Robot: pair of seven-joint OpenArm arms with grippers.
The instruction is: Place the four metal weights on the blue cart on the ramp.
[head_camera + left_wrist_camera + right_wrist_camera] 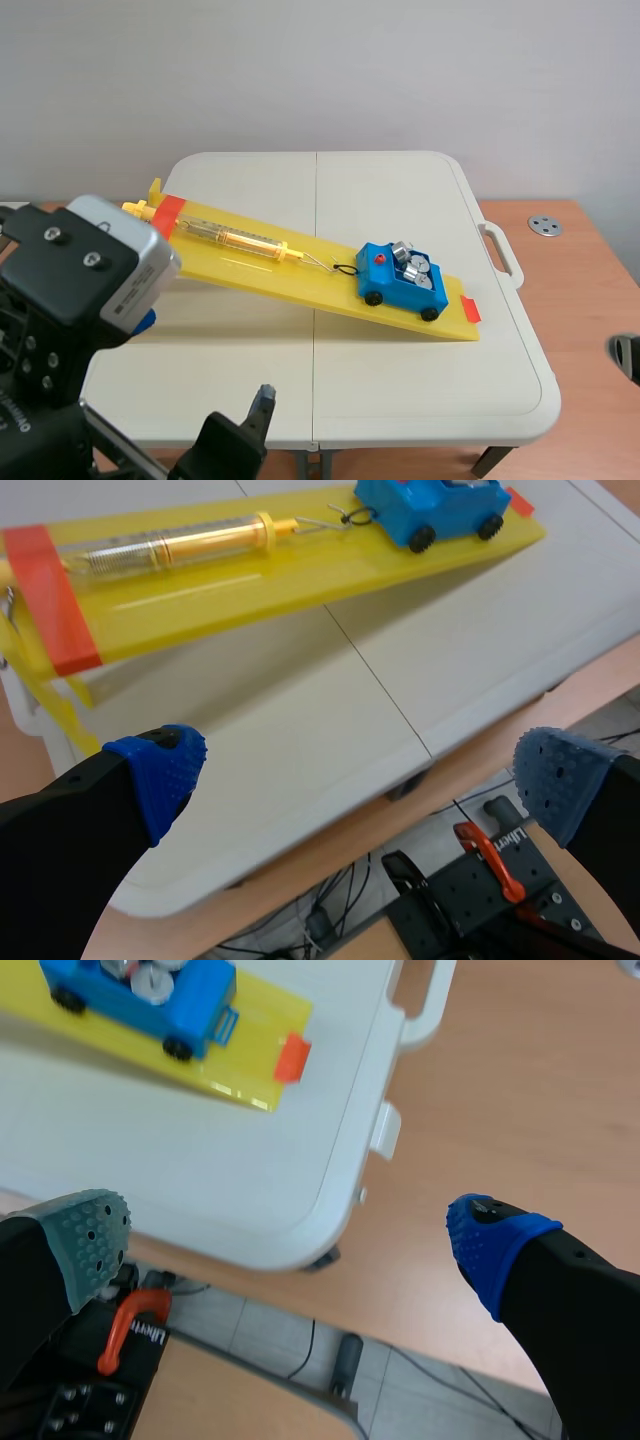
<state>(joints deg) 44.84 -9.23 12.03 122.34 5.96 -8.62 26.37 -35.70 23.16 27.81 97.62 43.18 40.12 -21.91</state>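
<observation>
Left gripper and right gripper both spread, empty; blue cart with metal weights sits low on yellow ramp, lengthwise along slope, hook end uphill, well ahead of both.

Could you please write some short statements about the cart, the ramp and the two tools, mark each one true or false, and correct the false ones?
1. The blue cart stands on the yellow ramp. True.
2. The cart is at the ramp's high end. False: it sits near the low end, close to the orange stop.
3. Metal weights lie in the cart. True.
4. The left tool holds a weight. False: it is open and empty, and so is the right tool.
5. A spring scale lies on the ramp uphill of the cart. True.
</observation>
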